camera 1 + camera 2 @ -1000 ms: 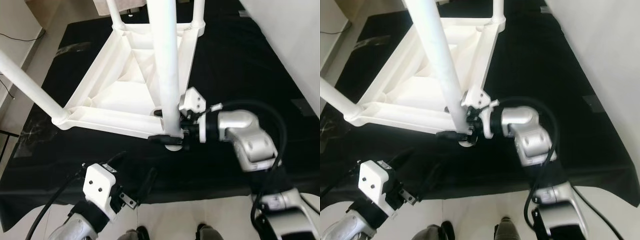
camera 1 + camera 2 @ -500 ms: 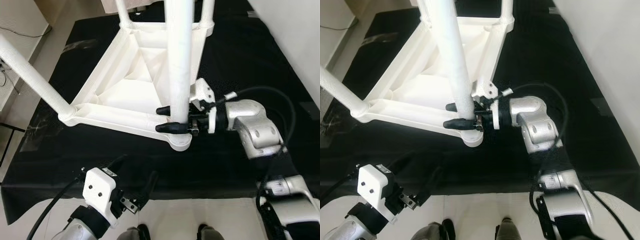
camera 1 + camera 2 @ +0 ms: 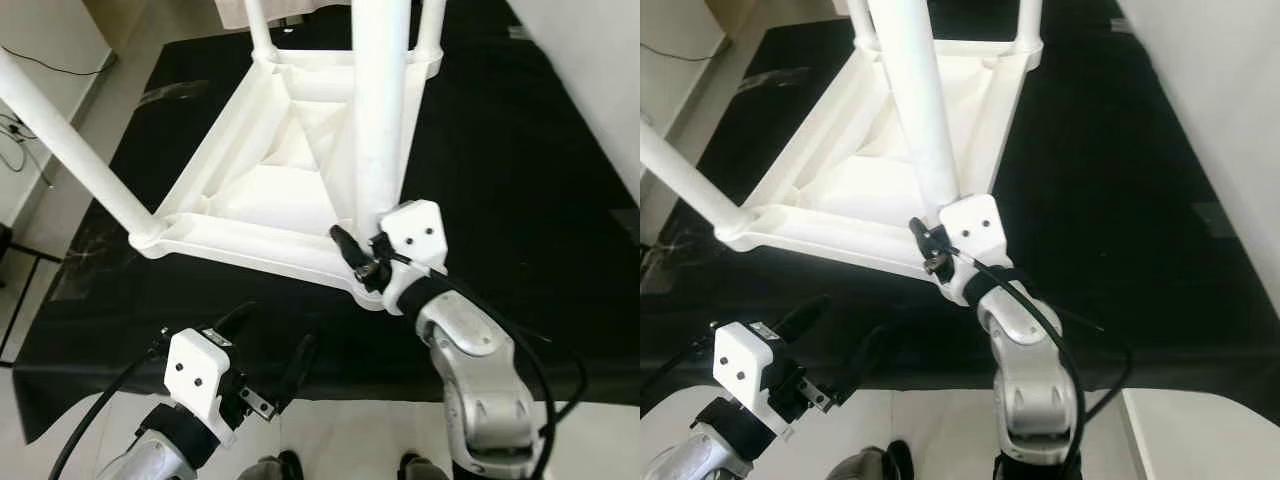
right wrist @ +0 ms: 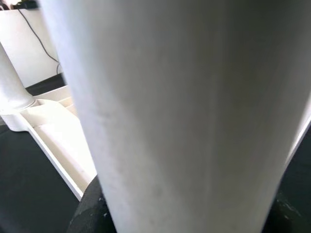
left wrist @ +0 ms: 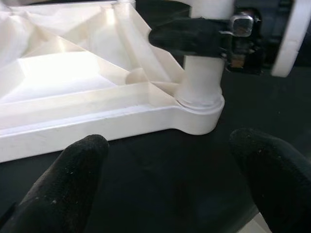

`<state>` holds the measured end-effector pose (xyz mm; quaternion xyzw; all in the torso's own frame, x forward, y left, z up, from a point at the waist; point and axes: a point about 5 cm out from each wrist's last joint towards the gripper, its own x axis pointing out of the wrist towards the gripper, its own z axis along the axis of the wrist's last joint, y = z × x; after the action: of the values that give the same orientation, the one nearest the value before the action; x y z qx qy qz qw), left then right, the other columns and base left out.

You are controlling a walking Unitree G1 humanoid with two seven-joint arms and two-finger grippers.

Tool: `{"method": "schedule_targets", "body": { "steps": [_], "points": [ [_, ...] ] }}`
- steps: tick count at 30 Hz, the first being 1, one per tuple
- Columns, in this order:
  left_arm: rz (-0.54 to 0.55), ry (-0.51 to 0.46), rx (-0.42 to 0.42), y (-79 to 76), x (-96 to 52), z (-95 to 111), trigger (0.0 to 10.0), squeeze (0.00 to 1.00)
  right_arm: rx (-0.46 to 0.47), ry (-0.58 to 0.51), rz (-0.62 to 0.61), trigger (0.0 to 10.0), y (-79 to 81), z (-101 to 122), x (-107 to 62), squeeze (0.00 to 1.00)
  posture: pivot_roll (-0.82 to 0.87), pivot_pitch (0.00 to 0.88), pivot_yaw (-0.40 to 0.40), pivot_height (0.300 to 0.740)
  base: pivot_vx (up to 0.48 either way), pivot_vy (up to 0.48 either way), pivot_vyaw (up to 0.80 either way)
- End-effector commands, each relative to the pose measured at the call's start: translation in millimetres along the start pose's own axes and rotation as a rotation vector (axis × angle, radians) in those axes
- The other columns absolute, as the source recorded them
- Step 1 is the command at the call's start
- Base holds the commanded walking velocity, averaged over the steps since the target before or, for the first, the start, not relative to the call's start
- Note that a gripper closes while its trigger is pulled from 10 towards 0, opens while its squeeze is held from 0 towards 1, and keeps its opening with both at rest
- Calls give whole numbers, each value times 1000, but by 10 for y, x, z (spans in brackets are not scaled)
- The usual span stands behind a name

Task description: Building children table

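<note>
While the white table (image 3: pixel 280 180) lies upside down on a black cloth (image 3: pixel 500 170) spread over a table top, its underside faces up and its ribbed frame shows plainly. Four white legs rise from its corners: the near leg (image 3: pixel 380 110) stands tall at the near right corner, another leg (image 3: pixel 70 150) slants off to the left from the near left corner, and two more stand at the far corners.

At the base of the near leg, the right hand (image 3: pixel 362 262) sits pressed against the socket, its white wrist block (image 3: pixel 415 232) just right of the leg. One black finger (image 3: pixel 345 243) lies along the left side of the leg base. From the left wrist view that finger (image 5: pixel 187 36) crosses the front of the leg just above the corner socket (image 5: pixel 200 109). The right wrist view has the leg (image 4: pixel 184 116) close up between the dark fingers, so the right hand holds the leg at its foot.

Nearer and to the left, the left hand (image 3: pixel 275 345) hovers over the near edge of the cloth, apart from the table. Its two black fingers (image 5: pixel 73 174) are spread wide, with nothing between them, pointing toward the near right corner of the table.

A pale floor (image 3: pixel 360 430) shows near the cloth's edge, and a white wall (image 3: pixel 600 70) runs along the right.
</note>
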<state>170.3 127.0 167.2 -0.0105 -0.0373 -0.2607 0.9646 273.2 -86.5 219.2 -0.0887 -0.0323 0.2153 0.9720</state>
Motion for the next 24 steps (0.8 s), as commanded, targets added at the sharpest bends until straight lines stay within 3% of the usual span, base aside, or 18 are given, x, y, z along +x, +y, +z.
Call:
{"method": "schedule_targets", "body": {
  "steps": [1, 2, 4, 5, 6, 7, 8, 9, 10, 11, 13, 14, 15, 16, 19, 21, 22, 24],
  "points": [
    [-2, 34, 1, 22, -31, -52, 10000, 0, 70, 202, -29, 0, -7, -378, 38, 0, -28, 273, 114, 740, 0, 0, 0],
    [9, 30, 5, 37, -21, -53, 10000, 0, 72, 167, 32, 10000, 23, -323, 106, 0, -27, 270, 110, 740, 0, 0, 0],
    [9, 30, 5, 37, -21, -53, 10000, 0, 72, 167, 32, 10000, 23, -323, 106, 0, -27, 270, 110, 740, 0, 0, 0],
    [20, 27, 8, 53, -9, -53, 10000, 0, 111, 103, 154, 10000, 55, -239, 191, 1000, -28, 266, 109, 740, 0, 0, 0],
    [28, 24, 11, 63, 3, -52, 10000, 0, 152, 14, 338, 10000, 72, -105, 248, 1000, -26, 261, 109, 740, 0, 0, 0],
    [28, 24, 11, 63, 3, -52, 10000, 0, 152, 14, 338, 10000, 72, -105, 248, 1000, -26, 261, 109, 740, 0, 0, 0],
    [31, 22, 13, 69, 10, -52, 10000, 0, 176, -49, 457, 10000, 73, -3, 265, 1000, -26, 261, 109, 740, 0, 0, 0],
    [31, 22, 14, 69, 16, -54, 10000, 0, 131, -81, 554, 10000, 65, 60, 238, 1000, -20, 252, 107, 740, 0, 0, 0],
    [30, 22, 15, 69, 19, -55, 10000, 0, 89, -86, 601, 10000, 62, 82, 213, 1000, -20, 252, 107, 740, 0, 0, 0],
    [29, 23, 15, 68, 21, -56, 10000, 0, 42, -85, 679, 10000, 41, 79, 193, 918, -18, 252, 105, 740, 0, 0, 0],
    [29, 23, 15, 68, 21, -56, 10000, 0, 42, -85, 679, 10000, 41, 79, 193, 918, -18, 252, 105, 740, 0, 0, 0],
    [28, 23, 15, 67, 22, -56, 10000, 0, -15, -71, 741, 10000, 5, 67, 208, 180, -15, 248, 107, 740, 0, 0, 0],
    [28, 23, 15, 67, 22, -56, 10000, 0, -15, -71, 741, 10000, 5, 67, 208, 180, -15, 248, 107, 740, 0, 0, 0],
    [26, 21, 14, 59, 22, -56, 10000, 0, -53, -68, 808, 10000, -40, 80, 255, 0, -13, 245, 109, 740, 0, 0, 0],
    [24, 19, 10, 42, 18, -56, 10000, 0, -117, -55, 906, 10000, -133, 111, 372, 0, -9, 245, 111, 740, 0, 0, 0],
    [21, 21, 7, 27, 11, -59, 10000, 0, -91, -50, 932, 10000, -213, 159, 495, 0, -7, 245, 114, 740, 0, 0, 0],
    [18, 23, 5, 18, 8, -60, 10000, 0, -71, -50, 933, 4235, -257, 176, 552, 0, -6, 246, 114, 740, 0, 0, 0],
    [16, 24, 3, 10, 5, -61, 10000, 0, -58, -51, 935, 4235, -288, 188, 586, 0, -4, 246, 113, 740, 0, 0, 0]
  ]
}}
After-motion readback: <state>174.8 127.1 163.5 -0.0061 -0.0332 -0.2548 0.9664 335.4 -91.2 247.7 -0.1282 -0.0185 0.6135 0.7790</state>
